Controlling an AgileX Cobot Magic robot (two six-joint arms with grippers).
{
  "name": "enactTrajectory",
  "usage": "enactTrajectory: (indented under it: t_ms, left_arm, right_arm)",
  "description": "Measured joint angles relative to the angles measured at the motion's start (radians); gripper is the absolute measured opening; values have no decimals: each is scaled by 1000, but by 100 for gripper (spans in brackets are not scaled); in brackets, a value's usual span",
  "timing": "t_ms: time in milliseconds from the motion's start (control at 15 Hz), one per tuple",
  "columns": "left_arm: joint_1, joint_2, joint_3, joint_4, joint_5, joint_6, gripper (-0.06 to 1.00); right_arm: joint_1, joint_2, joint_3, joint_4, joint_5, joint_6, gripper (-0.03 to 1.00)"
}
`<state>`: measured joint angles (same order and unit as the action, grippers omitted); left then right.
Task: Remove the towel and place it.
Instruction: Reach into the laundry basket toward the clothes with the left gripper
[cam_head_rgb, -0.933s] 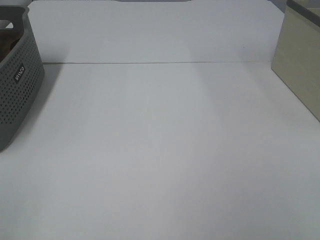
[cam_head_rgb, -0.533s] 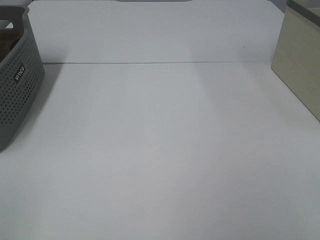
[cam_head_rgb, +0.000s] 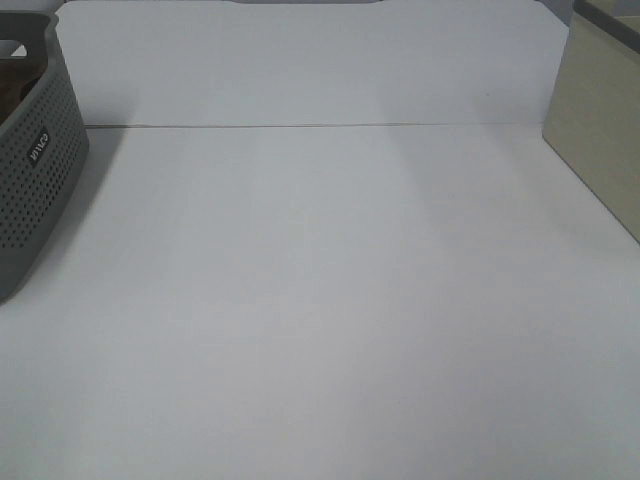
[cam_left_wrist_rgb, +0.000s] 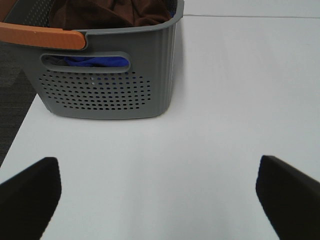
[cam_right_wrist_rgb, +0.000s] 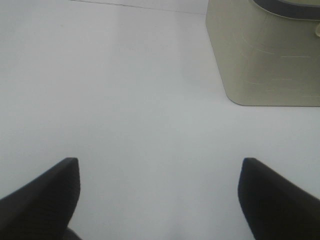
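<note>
Nothing has moved over the last second. In the high view the worktop (cam_head_rgb: 320, 300) lies just as it did, with the grey basket (cam_head_rgb: 35, 170) at nine o'clock and the beige bin (cam_head_rgb: 600, 140) at two o'clock. Neither arm shows there.

The towel (cam_left_wrist_rgb: 110, 12) is bunched inside the basket, dark brown above the rim. An orange bar (cam_left_wrist_rgb: 40, 37) lies along that rim, and something blue (cam_left_wrist_rgb: 95, 61) shows through the handle slot.

The left fingers (cam_left_wrist_rgb: 27, 195) are spread wide and empty, facing the basket's wall but apart from it. The right fingers (cam_right_wrist_rgb: 40, 195) are released too, holding nothing and pointed toward the bin.

With nothing changed, the removal looks not yet begun. The left arm seems better placed to lift over the rim and reach down into the cloth.
</note>
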<state>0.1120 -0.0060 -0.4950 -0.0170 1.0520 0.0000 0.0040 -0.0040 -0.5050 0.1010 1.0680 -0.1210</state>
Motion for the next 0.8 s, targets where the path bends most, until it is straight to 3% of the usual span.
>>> enactTrajectory:
  t_ms: [800]
  left_arm:
    - [0,0,0,0,0,0,99]
  right_arm:
    - [0,0,0,0,0,0,82]
